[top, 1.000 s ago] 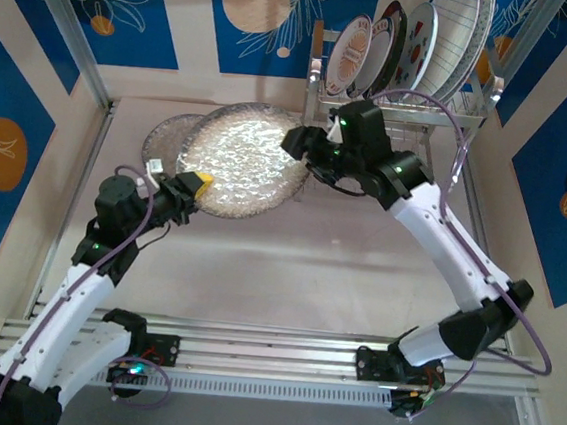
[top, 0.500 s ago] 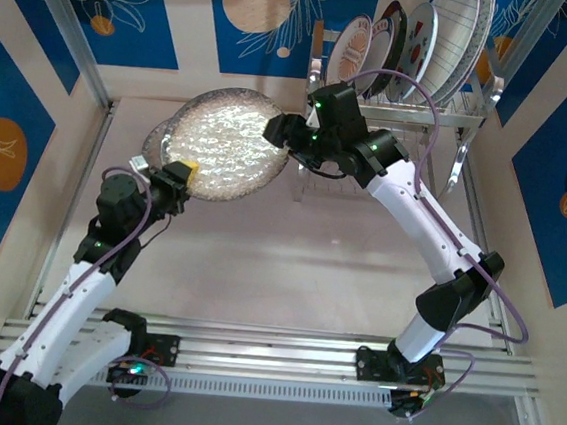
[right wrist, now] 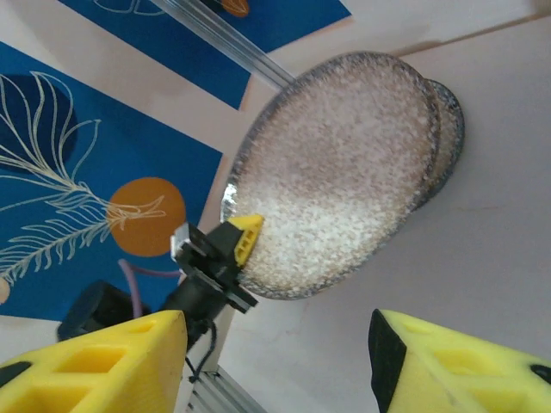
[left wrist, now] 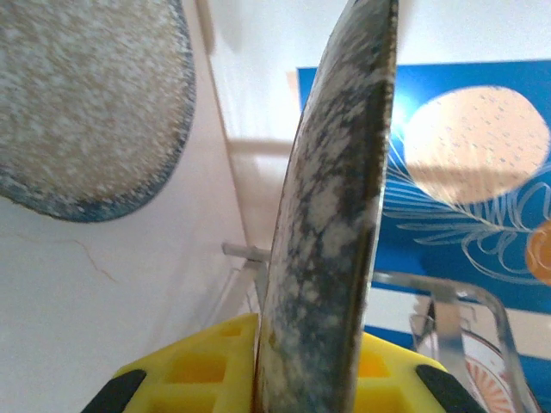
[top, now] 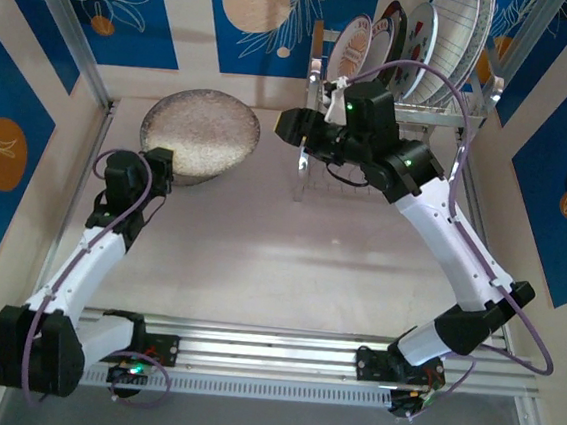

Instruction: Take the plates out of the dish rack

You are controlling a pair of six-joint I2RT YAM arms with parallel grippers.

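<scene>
The left claw (top: pixel 163 161) is clamping narrowly on the near rim of a speckled grey plate (top: pixel 201 132), well to the left of the dish rack (top: pixel 404 109). In the left wrist view the plate (left wrist: pixel 331 224) is showing edge-on, wedged between the yellow fingers (left wrist: pixel 194 374) of that claw, with a corner of the chrome rack (left wrist: pixel 456 314) sitting beyond it to the right.

A second speckled plate (left wrist: pixel 86 112) is lying flat on the counter (top: pixel 290 253), also left of the rack, on the side of the held plate that faces away from it. The right wrist camera is looking back from the rack's side. There the held plate (right wrist: pixel 336 172) is tilting toward the lens and overlapping the second plate (right wrist: pixel 446 129), whose rim is peeking out behind it. Whether the two are touching cannot be told. The left claw (right wrist: pixel 219 254) is gripping the held plate's lower left edge in this view.

The right claw (top: pixel 290 125) is hovering just beside the rack's left end, facing the held plate. Its jaws are standing wide apart with nothing between them, and its yellow fingers (right wrist: pixel 95 361) are framing bare counter (right wrist: pixel 482 241).

At least four more plates are standing upright in the slots of the rack's upper tier. From the left end these are a red sunburst plate (top: pixel 352 50), a dark-rimmed plate (top: pixel 391 30), a white plate with red spots (top: pixel 419 40) and a large grid-patterned plate (top: pixel 460 29).
</scene>
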